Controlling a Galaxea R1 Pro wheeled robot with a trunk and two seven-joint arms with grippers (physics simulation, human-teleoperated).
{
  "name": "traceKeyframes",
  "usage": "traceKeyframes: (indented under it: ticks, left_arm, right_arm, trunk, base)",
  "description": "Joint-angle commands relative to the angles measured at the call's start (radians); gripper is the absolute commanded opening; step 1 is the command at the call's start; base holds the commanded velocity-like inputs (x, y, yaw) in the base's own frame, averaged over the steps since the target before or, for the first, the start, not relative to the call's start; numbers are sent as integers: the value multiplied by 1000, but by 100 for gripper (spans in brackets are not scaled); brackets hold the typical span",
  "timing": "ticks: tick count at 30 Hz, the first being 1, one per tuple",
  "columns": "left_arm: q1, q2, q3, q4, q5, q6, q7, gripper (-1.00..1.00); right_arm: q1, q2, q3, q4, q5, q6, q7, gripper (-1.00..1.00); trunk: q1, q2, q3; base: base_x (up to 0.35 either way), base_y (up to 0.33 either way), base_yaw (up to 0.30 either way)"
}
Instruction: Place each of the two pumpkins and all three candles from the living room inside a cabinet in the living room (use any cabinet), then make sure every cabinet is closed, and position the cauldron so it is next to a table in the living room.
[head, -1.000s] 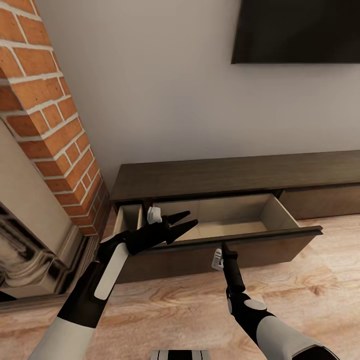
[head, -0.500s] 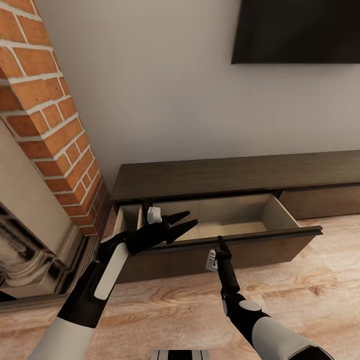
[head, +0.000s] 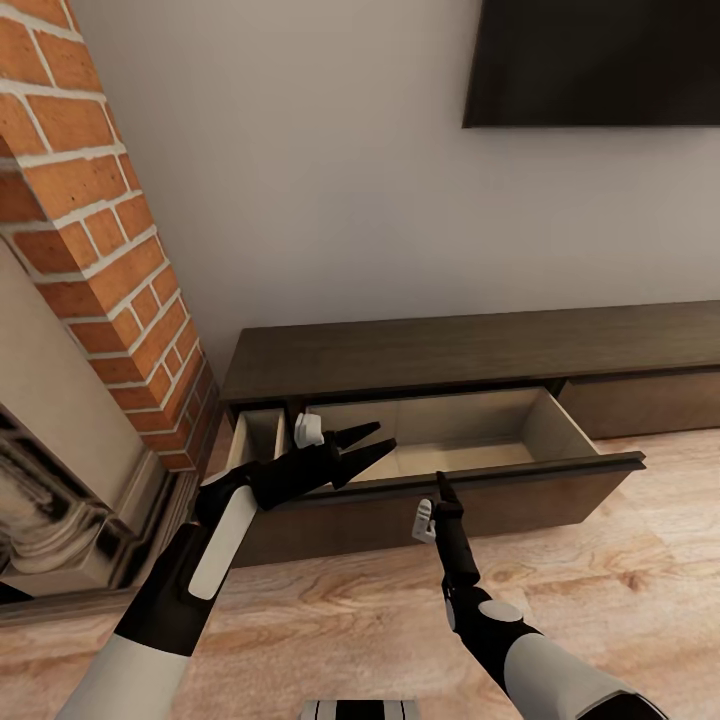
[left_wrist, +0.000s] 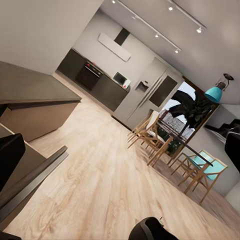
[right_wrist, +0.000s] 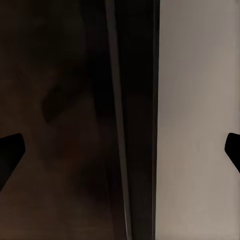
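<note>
Cabinet (head: 470, 355) is your landmark: the long, low dark-brown unit stands against the pale wall, with the brick chimney (head: 95, 230) at its left end and the dark screen (head: 595, 60) on the wall above it. Its wide drawer (head: 470, 440) is pulled out over the wooden floor (head: 620, 590), and what you can see of its light tan inside holds nothing. A narrower compartment just left of that drawer also stands open.

Your left gripper (head: 372, 442) hangs over the left part of the open drawer, its two dark fingers spread apart and holding nothing. From the left wrist camera you look past the cabinet along the floor to a dining set (left_wrist: 170, 150) and a kitchen wall well beyond.

Your right gripper (head: 441, 483) points up at the drawer's dark front edge, near its middle, with the tip at the top lip of the front panel. In the head view it reads as one narrow dark point, yet the right wrist camera shows its fingertips (right_wrist: 10, 150) at opposite edges with the dark drawer front (right_wrist: 75, 120) close ahead between them, so the fingers are spread and grip nothing.
</note>
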Motion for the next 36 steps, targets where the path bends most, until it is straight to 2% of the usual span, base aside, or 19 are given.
traceKeyframes:
  ticks: [1,36]
  left_arm:
    - [0,0,0,0,0,0,0,100]
    - [1,3,0,3,0,-1,4,100]
  right_arm:
    - [0,-1,0,0,0,0,0,100]
    - [4,-4,3,-17,0,-1,-1,100]
  trunk:
    - [0,0,0]
    - [0,0,0]
  base:
    - [0,0,0]
    - [0,0,0]
